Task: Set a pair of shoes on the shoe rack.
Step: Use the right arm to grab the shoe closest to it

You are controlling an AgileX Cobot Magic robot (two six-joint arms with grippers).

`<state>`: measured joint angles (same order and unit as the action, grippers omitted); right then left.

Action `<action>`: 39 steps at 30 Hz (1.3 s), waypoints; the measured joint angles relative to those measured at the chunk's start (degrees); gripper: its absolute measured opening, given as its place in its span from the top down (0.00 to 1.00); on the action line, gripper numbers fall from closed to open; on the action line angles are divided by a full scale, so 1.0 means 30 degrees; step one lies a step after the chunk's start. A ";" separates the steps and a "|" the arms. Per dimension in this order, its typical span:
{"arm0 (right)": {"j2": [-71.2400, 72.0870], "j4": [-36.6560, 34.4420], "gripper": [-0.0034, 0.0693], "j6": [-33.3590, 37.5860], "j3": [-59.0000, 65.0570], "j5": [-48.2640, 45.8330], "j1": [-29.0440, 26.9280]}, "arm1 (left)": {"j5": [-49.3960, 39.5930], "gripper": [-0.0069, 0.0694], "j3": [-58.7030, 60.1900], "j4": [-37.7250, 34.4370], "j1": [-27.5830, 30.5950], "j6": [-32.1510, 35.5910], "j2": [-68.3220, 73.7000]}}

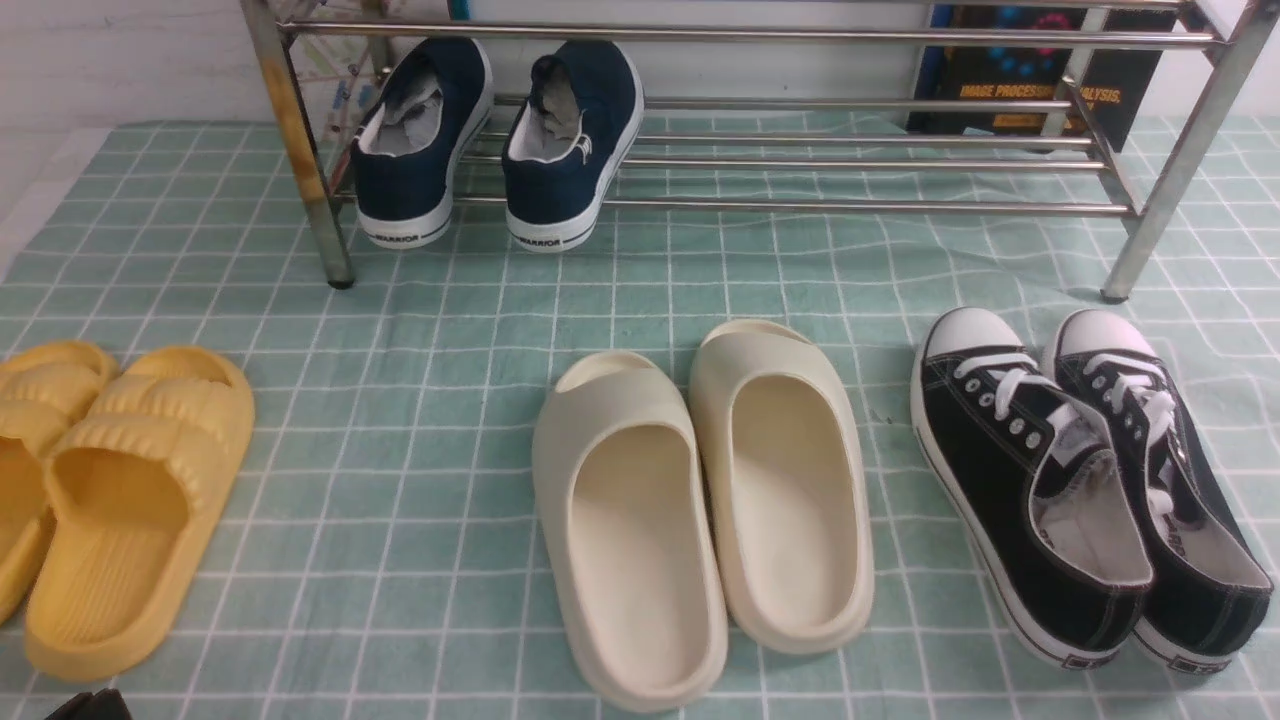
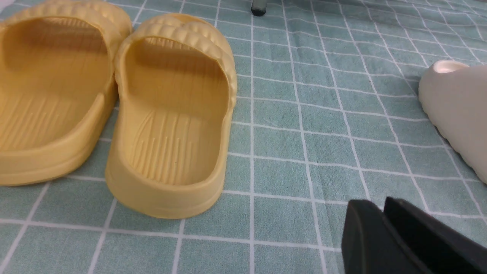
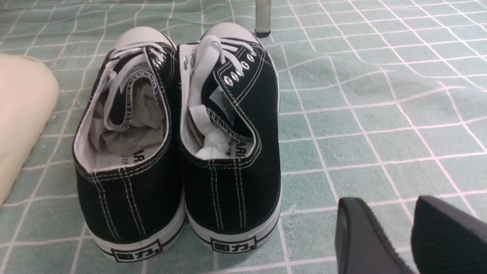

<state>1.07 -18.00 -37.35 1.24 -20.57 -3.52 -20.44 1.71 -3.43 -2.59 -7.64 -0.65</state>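
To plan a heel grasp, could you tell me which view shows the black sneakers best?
The right wrist view: both black sneakers face it heel-first, close and whole. The front view sees them from above, heels foreshortened. The left wrist view misses them.

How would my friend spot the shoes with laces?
Find the shiny shoe rack at the back. Before its right leg, on the green cloth, stand the black sneakers. Only they show white laces; the cream slides beside them have none.

On the shoe rack (image 1: pixel 850 205), upper left: slip-on sneakers (image 1: pixel 575 160). Before it: ridged slides (image 1: pixel 130 500) lower left, smooth slides (image 1: pixel 630 530) centre, laced sneakers (image 1: pixel 1000 470) lower right.
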 joint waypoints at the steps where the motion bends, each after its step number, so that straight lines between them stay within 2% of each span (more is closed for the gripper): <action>1: 0.0000 -0.0485 0.61 -0.0407 0.0000 0.0000 0.0000 | 0.0000 0.80 0.0000 0.0000 0.0000 0.0000 0.0000; 4: 0.0000 -0.0942 0.61 -0.0795 0.0014 0.0000 0.0000 | 0.0000 0.80 0.0000 0.0000 0.0000 0.0000 0.0000; 5: 0.0000 -0.2421 0.61 -0.2037 0.0036 0.0000 0.0000 | 0.0000 0.80 0.0000 0.0000 0.0000 0.0000 0.0000; 16: 0.0000 -0.3162 0.61 -0.2719 0.0058 0.0000 0.0000 | 0.0000 0.79 0.0000 0.0000 0.0000 0.0000 0.0000; 20: 0.0000 -0.2032 0.61 -0.2809 0.0058 0.0055 0.0000 | 0.0000 0.79 0.0000 0.0000 0.0000 0.0000 0.0000; 23: 0.0000 0.1019 0.61 -0.1671 0.0058 0.0452 0.0000 | 0.0000 0.78 0.0000 0.0000 0.0000 0.0000 0.0000; 29: 0.0000 0.2133 0.67 -0.0990 -0.0069 0.1559 0.0000 | 0.0000 0.78 0.0000 0.0000 0.0000 0.0000 0.0000; 32: -0.0332 0.2865 0.81 -0.0107 -0.1535 0.2019 0.0000 | 0.0000 0.78 0.0000 0.0000 0.0000 0.0000 0.0000; 35: -0.2075 0.4398 0.95 0.1780 -0.3657 0.1560 0.0000 | 0.0000 0.77 0.0000 0.0000 0.0000 0.0000 0.0000; 39: -0.6616 0.5885 0.96 0.5552 -0.7768 -0.1797 0.0000 | 0.0000 0.76 0.0000 0.0000 0.0000 0.0000 0.0000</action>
<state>-18.78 -0.34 -20.69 -22.06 -25.96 -3.52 -20.44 1.71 -3.43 -2.59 -7.64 -0.65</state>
